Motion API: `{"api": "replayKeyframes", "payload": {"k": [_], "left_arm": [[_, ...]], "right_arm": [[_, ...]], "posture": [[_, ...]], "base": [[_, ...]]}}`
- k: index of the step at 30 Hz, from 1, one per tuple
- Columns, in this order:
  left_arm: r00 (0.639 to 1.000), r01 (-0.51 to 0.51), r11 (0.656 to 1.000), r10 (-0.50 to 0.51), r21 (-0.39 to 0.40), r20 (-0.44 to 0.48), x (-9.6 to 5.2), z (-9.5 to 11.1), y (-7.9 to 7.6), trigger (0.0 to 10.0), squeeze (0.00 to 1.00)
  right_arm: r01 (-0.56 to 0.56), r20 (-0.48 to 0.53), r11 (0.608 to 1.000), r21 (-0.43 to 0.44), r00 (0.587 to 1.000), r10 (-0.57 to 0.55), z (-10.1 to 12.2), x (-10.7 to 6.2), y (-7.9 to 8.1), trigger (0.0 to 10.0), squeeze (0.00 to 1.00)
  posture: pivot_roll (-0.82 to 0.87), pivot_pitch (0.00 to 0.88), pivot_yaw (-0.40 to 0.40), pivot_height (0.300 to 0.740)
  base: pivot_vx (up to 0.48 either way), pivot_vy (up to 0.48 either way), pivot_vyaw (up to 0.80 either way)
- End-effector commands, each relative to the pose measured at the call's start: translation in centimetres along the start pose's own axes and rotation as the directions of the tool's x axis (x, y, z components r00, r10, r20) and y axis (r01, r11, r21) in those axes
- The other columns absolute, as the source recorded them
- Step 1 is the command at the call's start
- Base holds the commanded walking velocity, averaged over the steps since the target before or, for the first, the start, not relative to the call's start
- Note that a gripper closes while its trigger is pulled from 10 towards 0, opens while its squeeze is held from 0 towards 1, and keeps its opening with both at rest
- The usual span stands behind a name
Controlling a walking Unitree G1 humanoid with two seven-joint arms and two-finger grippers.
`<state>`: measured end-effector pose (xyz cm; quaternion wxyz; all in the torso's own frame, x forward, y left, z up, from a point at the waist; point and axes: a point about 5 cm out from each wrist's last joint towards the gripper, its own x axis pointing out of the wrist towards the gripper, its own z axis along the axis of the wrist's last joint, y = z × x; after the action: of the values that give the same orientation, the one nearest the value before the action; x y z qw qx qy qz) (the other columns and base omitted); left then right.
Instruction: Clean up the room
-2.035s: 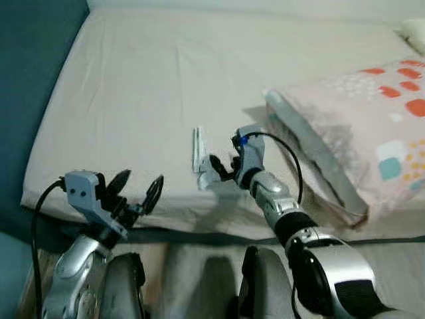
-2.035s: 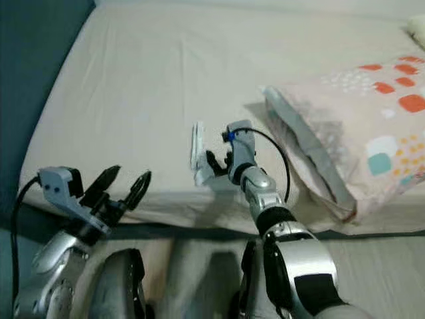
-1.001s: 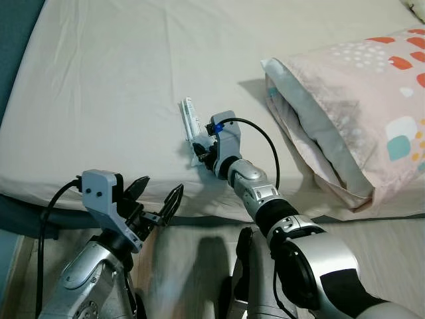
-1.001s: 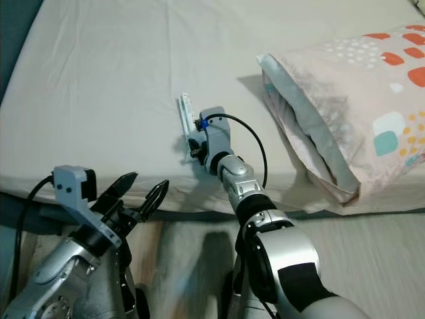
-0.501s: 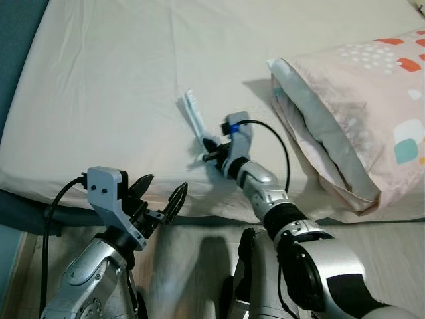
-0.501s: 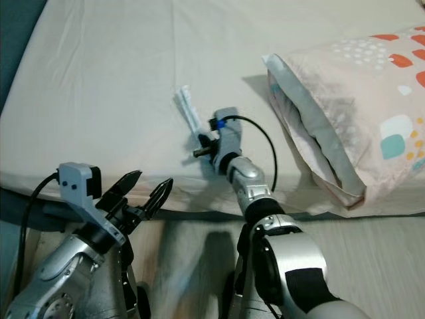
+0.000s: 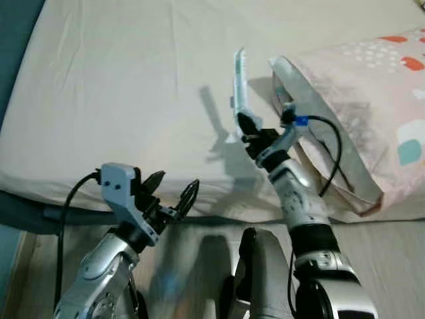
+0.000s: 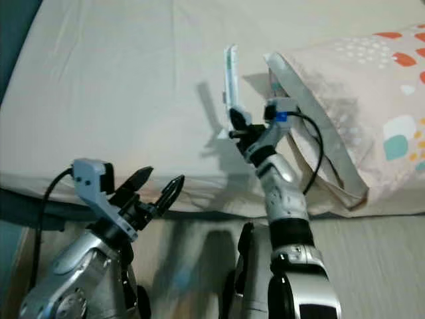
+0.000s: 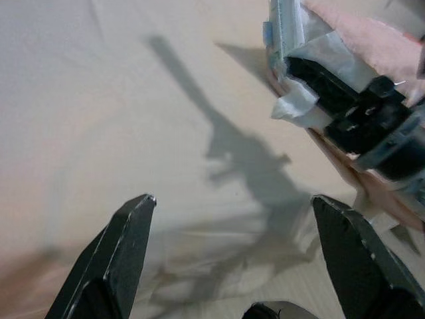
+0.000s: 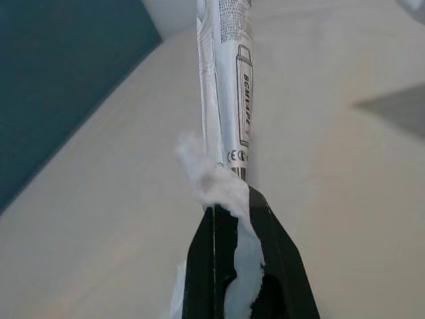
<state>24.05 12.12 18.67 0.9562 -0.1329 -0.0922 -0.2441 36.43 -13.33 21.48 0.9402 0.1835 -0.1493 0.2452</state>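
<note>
The right pincer (image 8: pixel 238 126) is gripping a long white wrapper (image 8: pixel 230 78) by its lower end, its 2 fingers closing tight on the crumpled torn part, and it is holding the wrapper above the bed (image 8: pixel 119 93), clear of the sheet. The wrapper is held roughly level, sticking straight out from the fingertips, with its free end pointing away from the robot. In the right wrist view the wrapper (image 10: pixel 226 80) is running lengthwise out from between the black fingers (image 10: pixel 272 266), showing printed marks and small text on its side, and a ragged white scrap is sticking out where the fingers are pinching it. The wrapper and arm are casting a dark shadow on the sheet just to their left. A pillow (image 8: pixel 358 100) with orange and teal patches is lying on the bed to the right of the wrapper, near it but apart. The left pincer (image 7: pixel 174 195) is hovering low at the near edge of the bed with its 2 fingers spread apart, gripping nothing, well apart from the wrapper.
</note>
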Motion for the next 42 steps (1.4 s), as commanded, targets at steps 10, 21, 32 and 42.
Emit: {"api": "replayKeyframes", "payload": {"k": [10,21,32,42], "left_arm": [[0.996,-0.026,0.999,0.024,-0.018,-0.089,0.4,-2.1,0.0,10.0,0.00],[0.987,-0.070,0.998,0.069,0.003,-0.142,1.0,-3.4,0.6,10.0,0.00],[0.978,-0.084,0.996,0.087,0.021,-0.191,1.4,-4.8,0.7,10.0,0.00],[0.976,-0.079,0.997,0.080,0.009,-0.201,1.5,-6.0,1.5,10.0,0.00]], "right_arm": [[-0.033,-0.062,0.996,0.081,0.997,0.038,-0.9,-2.3,1.2,0.0,0.00],[-0.053,-0.114,0.994,0.091,0.991,0.063,-1.4,-3.4,2.3,0.0,0.00],[-0.059,-0.137,0.994,0.090,0.988,0.071,-1.4,-3.6,2.5,0.0,0.00],[-0.043,-0.230,0.994,0.101,0.971,0.066,-4.4,-4.7,2.7,0.0,0.00]], "posture": [[0.08,0.372,-0.143,0.489],[0.07,0.315,-0.140,0.528],[0.07,0.269,-0.137,0.572],[0.08,0.211,-0.132,0.611]], "base": [[0.000,0.000,0.00],[0.000,0.000,0.00],[-0.073,0.000,0.00],[-0.096,0.000,0.00]]}}
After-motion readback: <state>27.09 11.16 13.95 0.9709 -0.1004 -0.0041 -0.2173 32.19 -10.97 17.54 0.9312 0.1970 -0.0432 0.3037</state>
